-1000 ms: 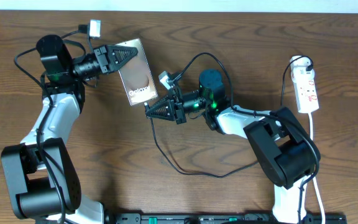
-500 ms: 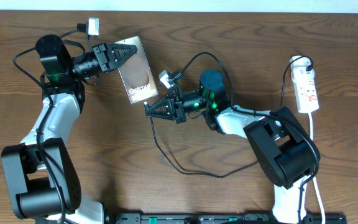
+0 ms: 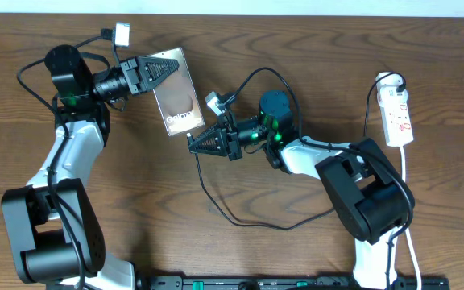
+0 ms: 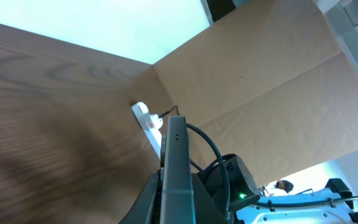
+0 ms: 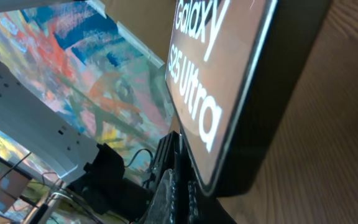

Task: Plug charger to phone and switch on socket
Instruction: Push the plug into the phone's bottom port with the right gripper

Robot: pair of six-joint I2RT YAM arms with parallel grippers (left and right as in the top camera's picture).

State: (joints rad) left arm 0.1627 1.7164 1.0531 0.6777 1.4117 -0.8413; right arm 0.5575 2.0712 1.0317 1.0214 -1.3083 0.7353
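Left claw [image 3: 166, 68] clamps Galaxy phone [image 3: 180, 97] by top corner. Our right claw [image 3: 192, 144], pinched on charger [image 3: 240, 223] plug, sits just below phone's bottom end, roughly along its long axis.

Reaches rightward with the left arm [image 3: 64, 157], wrist level, left pincer [image 3: 171, 66] clamped tight and pointing right. Stretches leftward with the right arm [image 3: 329, 159], right pincer [image 3: 192, 144] pinched closed, pointing left, tips of both near yet apart.
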